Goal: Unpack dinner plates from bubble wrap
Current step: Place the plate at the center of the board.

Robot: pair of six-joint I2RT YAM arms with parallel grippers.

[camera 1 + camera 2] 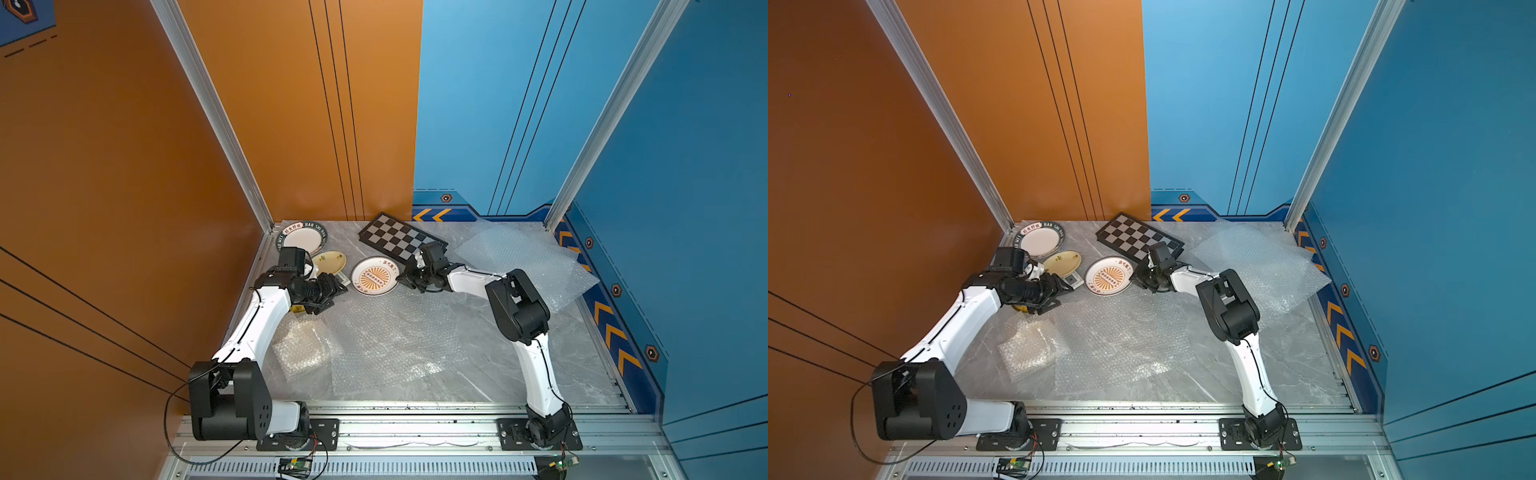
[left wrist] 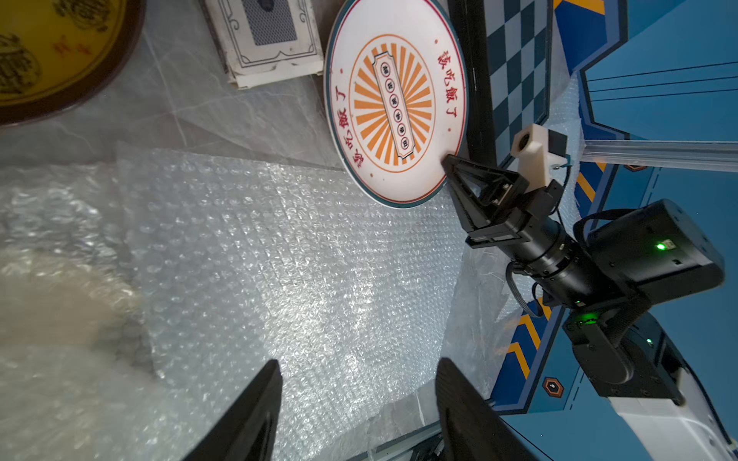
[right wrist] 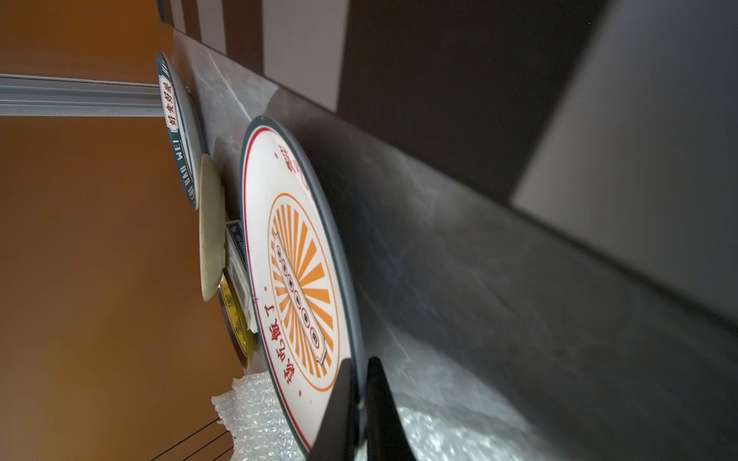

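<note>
Sunburst plate: the round white ceramic plate with the orange sunburst [image 1: 375, 276] lies far of centre on the grey marbled desk [image 1: 490, 374], its near edge over a flat sheet of clear bubble wrap [image 1: 390, 336].
Right gripper: the right gripper [image 3: 359, 361] has its jaws pinching that plate's right rim.
Left gripper: the left gripper [image 2: 359, 361] hangs above the flat sheet, jaws spread, holding nothing.
Handling: treat the plate as stiff, glazed and easily chipped. A rim pinch looks thin, so keep it low and level.
Bundle: a crumpled bubble-wrap bundle [image 1: 303, 349] sits near left with something cream showing through, probably a plate not yet unwrapped. The wrap looks light and limp; take a loose corner, not the middle.
Edges: the black-grey checkerboard [image 1: 399, 239] is just beside the plate's far-right rim; a small white card [image 2: 267, 40] and a pale yellow round plate [image 1: 330, 262] crowd its left.
Open room: the near-right desk is bare — your best clearance.
</note>
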